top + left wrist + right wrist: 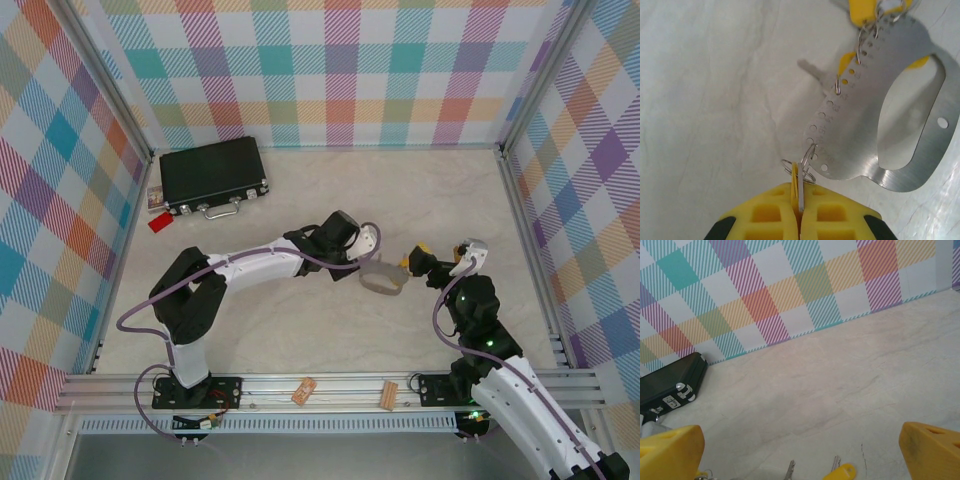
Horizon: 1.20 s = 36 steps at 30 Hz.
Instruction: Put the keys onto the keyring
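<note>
the left gripper [800, 202] has its yellow fingers [765, 215] pressed together on a key [798, 186] seen edge-on, a thin yellow head with a silver blade beside it. a small wire ring [807, 161] above the fingertips meets the lower edge of the keyring [920, 165]; whether it passes through a hole there i cannot tell. the keyring is a flat grey metal loop with a row of small holes along one side, held tilted just above the table [705, 100]. other keys [845, 62] hang from rings along that holed side, one near the middle and one at the top edge of the left wrist view. from above, the keyring [385, 282] sits mid-table between the two grippers. the right gripper [800, 455] is spread wide and holds nothing, well above the table with a yellow-headed key just below it. a black case [212, 177] lies at the far left, a red tag [159, 223] just beside it
</note>
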### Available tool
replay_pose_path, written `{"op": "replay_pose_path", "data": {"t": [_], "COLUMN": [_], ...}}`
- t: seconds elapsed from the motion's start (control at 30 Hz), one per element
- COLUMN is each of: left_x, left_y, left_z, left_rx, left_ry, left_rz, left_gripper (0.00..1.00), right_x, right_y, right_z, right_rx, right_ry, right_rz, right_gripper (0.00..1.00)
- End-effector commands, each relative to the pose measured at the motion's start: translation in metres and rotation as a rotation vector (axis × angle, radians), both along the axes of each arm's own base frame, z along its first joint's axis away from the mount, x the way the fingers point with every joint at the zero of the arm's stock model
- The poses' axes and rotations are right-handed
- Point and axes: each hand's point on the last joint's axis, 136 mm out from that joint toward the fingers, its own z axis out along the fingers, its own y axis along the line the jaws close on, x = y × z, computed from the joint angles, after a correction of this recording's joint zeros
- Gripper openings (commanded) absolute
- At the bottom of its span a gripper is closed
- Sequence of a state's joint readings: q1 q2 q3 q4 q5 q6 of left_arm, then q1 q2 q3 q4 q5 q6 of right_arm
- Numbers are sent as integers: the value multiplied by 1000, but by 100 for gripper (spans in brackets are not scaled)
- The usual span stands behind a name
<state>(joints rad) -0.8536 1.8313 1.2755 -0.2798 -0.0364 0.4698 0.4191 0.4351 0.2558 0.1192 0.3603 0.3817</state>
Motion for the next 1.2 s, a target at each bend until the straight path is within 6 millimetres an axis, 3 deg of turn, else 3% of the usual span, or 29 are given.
{"op": "replay_pose_path", "data": {"t": [0.0,0.17,0.6,1.17], "left_x": [1,7,16,24], "left_y": [24,43,70,103], "left_z": [-5,-24,-55,-70], "left_rx": [75,169,296,312], "left_ry": [0,-20,-24,48], "left_rz": [25,58,96,176], "left_gripper": [0,0,0,0], "right_x": [1,1,1,1], "right_y": [3,5,6,8], "right_z": [8,9,8,6], "right_rx": [29,32,35,39], "right_ry": [-27,-27,-23,-21], "right_rz": [13,23,31,40], "right_gripper": [99,99,99,99]}}
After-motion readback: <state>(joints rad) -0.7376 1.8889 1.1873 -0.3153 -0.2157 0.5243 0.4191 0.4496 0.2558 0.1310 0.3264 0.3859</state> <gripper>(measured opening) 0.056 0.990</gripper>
